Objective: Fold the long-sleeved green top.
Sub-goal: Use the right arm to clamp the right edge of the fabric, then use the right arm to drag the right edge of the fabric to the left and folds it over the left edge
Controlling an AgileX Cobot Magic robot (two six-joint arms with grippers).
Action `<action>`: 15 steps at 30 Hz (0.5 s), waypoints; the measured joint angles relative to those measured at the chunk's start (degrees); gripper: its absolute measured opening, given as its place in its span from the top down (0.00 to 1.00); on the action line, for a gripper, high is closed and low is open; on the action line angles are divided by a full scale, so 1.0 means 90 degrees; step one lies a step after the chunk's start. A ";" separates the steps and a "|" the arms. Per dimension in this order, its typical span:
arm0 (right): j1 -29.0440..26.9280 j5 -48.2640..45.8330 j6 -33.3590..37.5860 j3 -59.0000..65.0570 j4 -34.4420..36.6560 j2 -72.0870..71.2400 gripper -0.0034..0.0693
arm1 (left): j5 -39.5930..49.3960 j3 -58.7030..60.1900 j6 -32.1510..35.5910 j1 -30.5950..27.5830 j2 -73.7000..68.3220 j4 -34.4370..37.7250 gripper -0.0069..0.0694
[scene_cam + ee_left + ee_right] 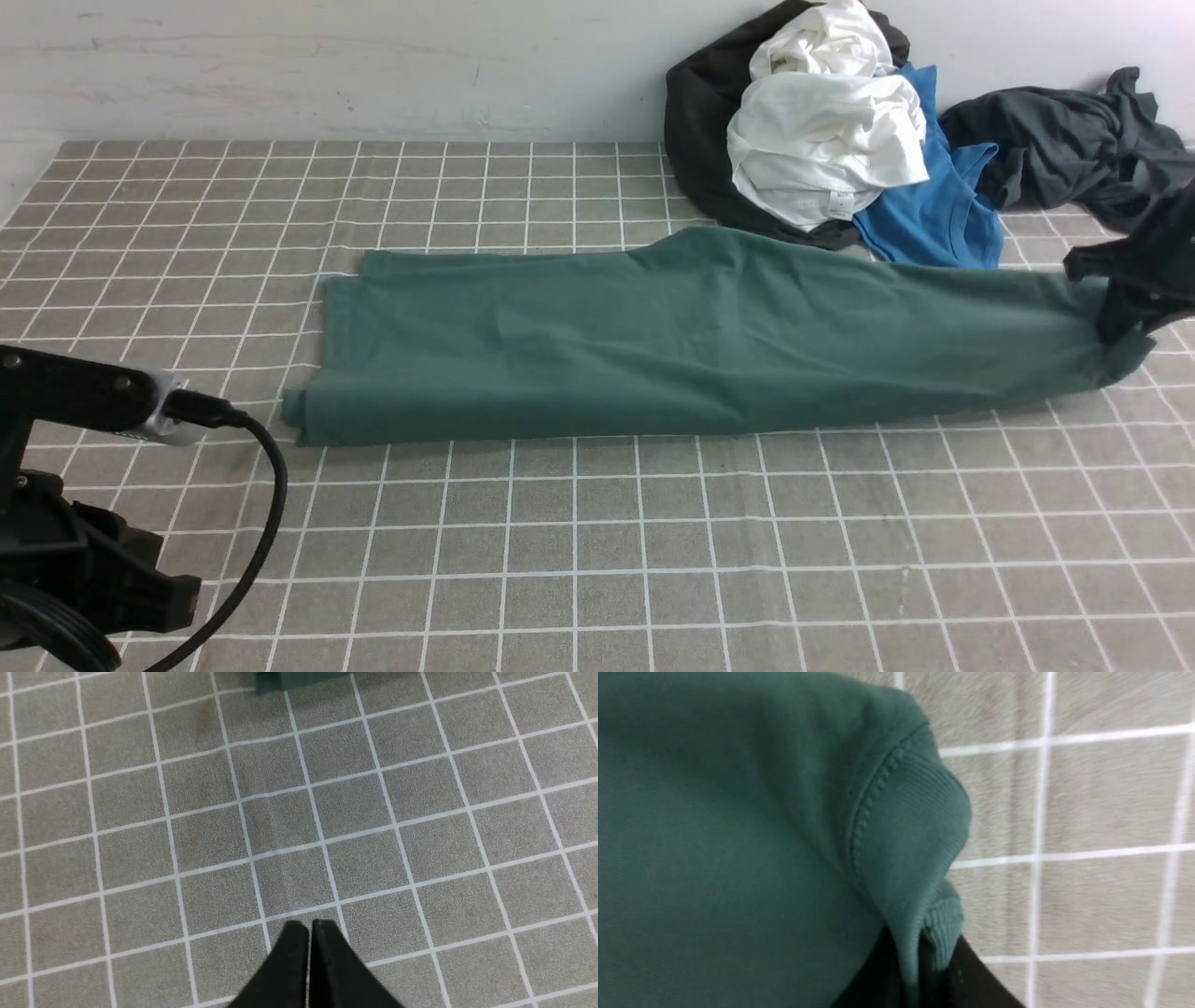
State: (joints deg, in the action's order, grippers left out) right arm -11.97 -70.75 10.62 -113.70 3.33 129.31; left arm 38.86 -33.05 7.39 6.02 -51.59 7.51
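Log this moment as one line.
top: long folded strip on tablecloth | right jaws: shut on its ribbed end | left jaws: shut, empty, off the top

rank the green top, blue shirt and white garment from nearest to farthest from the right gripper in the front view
1. green long-sleeved top: its right end is pinched in the right gripper's jaws
2. blue shirt: behind and to the left
3. white garment: farthest, further back and left

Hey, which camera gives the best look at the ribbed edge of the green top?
The right wrist view: the ribbed edge shows close up, pinched in the right tool. The front view shows the whole green top but no ribbing detail; the left wrist view catches only a corner.
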 joint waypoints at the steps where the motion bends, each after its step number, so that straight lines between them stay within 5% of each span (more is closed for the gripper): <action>1: 0.0000 -0.0006 -0.0049 -0.0019 -0.0221 -0.0195 0.89 | 0.0000 0.0000 0.0000 0.0000 0.0002 0.0025 0.92; 6: -0.0057 -0.0058 -0.0479 -0.0040 -0.0804 -0.1098 0.89 | 0.0000 0.0000 0.0000 0.0000 0.0007 0.0277 0.92; 10: 0.0154 -0.0138 -0.0713 -0.0077 -0.0059 -0.1912 0.89 | -0.0039 0.0000 0.0000 0.0000 0.0007 0.0622 0.92; 15: 0.1330 -0.0050 -0.0629 -0.0107 0.1440 -0.2254 0.89 | -0.0303 0.0000 0.0000 0.0000 0.0007 0.0853 0.92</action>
State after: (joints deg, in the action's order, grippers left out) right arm 0.00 -71.20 4.96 -114.67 16.29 109.02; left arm 36.14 -33.05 7.39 6.02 -51.52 15.18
